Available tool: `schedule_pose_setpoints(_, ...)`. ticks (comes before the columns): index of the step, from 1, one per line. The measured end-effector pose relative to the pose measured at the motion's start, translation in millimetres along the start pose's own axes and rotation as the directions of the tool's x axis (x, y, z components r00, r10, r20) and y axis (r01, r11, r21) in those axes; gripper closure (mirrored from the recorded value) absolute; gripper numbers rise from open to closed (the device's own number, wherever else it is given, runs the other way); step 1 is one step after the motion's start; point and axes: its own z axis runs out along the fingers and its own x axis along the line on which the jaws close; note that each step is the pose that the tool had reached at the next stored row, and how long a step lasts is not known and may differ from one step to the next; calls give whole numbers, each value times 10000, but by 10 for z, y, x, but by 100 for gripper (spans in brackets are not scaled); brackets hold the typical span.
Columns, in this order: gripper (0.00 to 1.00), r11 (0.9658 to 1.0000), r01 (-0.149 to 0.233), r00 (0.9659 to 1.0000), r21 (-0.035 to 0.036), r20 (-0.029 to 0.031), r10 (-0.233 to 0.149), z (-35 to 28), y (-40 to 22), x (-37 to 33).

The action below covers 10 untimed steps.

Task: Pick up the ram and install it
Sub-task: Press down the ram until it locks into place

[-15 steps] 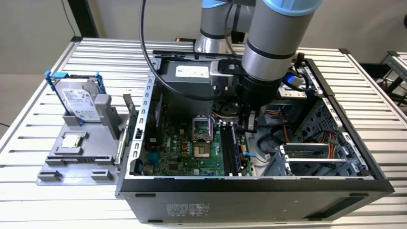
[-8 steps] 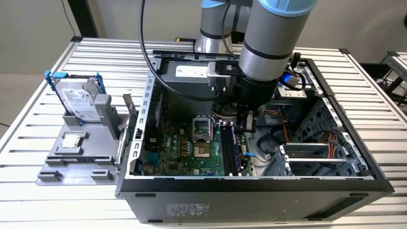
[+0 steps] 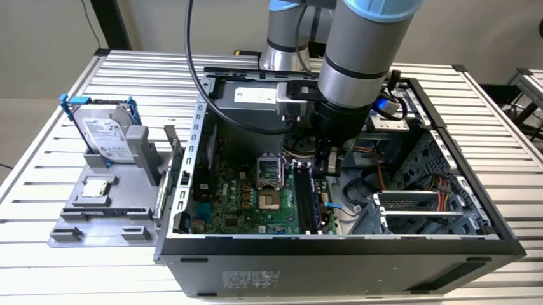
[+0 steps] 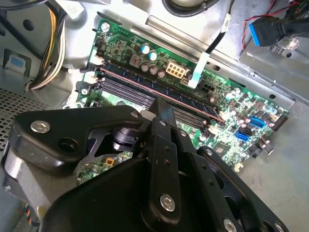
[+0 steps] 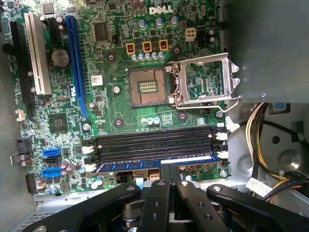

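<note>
The ram [image 5: 125, 166] is a long blue stick standing on edge in the outermost black slot of the green motherboard [image 5: 120, 72], between white end latches. In the second wrist view the ram [image 4: 193, 107] shows as a thin dark strip with a red edge. My gripper [image 5: 169, 168] is down inside the open computer case, its two black fingers drawn together at the middle of the ram's upper edge. In the exterior view the gripper [image 3: 327, 175] hangs just over the slots, where the ram [image 3: 322, 198] runs along the board.
An open processor socket [image 5: 149, 87] with its raised metal frame lies beyond the slots. Yellow and black cables [image 5: 260, 140] hang beside the latches. On the exterior view's left, a grey fixture [image 3: 93, 216] holds a blue-handled hard drive [image 3: 106, 133] and a small square chip [image 3: 96, 187].
</note>
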Motion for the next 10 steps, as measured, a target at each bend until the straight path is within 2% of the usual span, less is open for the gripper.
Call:
schedule_pose_setpoints(5, 100, 10000, 0, 10000, 0, 2, 0, 10, 1, -1)
schedule_pose_setpoints(10, 100, 10000, 0, 10000, 0, -1, 0, 78, 1, -1)
